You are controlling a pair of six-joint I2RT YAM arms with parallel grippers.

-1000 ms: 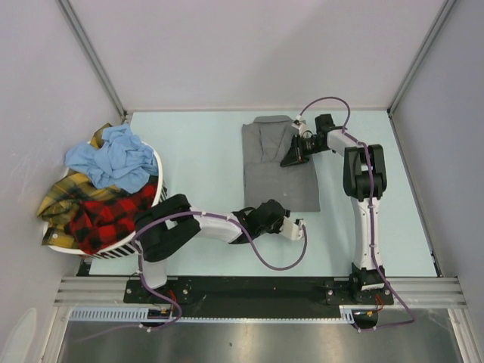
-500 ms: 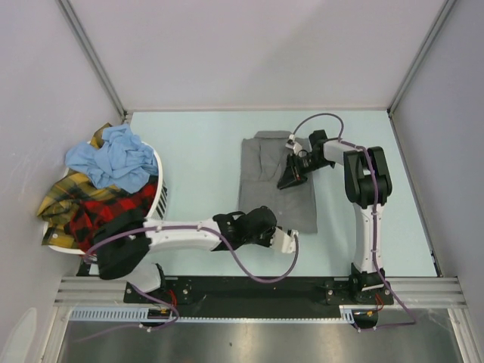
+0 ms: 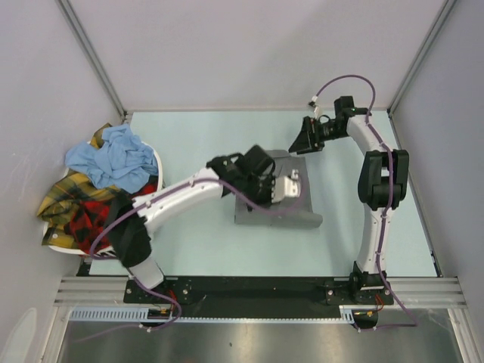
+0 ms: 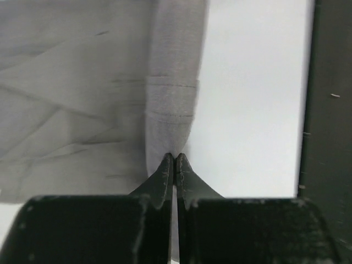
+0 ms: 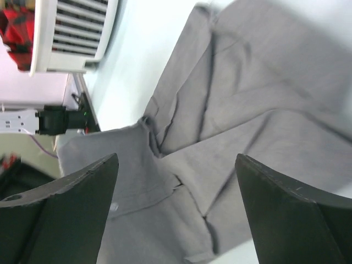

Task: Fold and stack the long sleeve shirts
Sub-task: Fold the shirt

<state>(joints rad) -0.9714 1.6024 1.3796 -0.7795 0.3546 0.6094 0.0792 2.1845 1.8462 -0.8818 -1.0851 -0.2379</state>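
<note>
Left fingers [image 3: 291, 184]: pressed together, pinching a stitched hem edge of the grey shirt [image 3: 280, 214]. In the left wrist view the cloth rises straight out of the closed tips and hangs in a narrow doubled band.

Right fingers [image 3: 302, 144]: spread wide, holding nothing. They hover off the cloth, near the shirt's far right corner.

Position: the grey shirt lies mid-table [image 3: 197, 144], long axis running from my bases toward the far wall. Its near part is lifted and doubled over under my left arm. The part not yet covered lies beyond my left fingers, on the far side. I judge that the coming move turns on this: the hem travels along the long axis, away from me. My left arm holds the cloth; my right is nearer the far end but holds nothing.

Materials: the grey shirt is soft, matte woven cloth with shallow creases and flat seams. The basket [image 5: 77, 30] at the left is rigid, white, slotted plastic. It carries the light blue shirt [image 3: 113, 155], the yellow plaid shirt [image 3: 64, 197] and the red-and-black plaid shirt [image 3: 87, 219], all crumpled.
</note>
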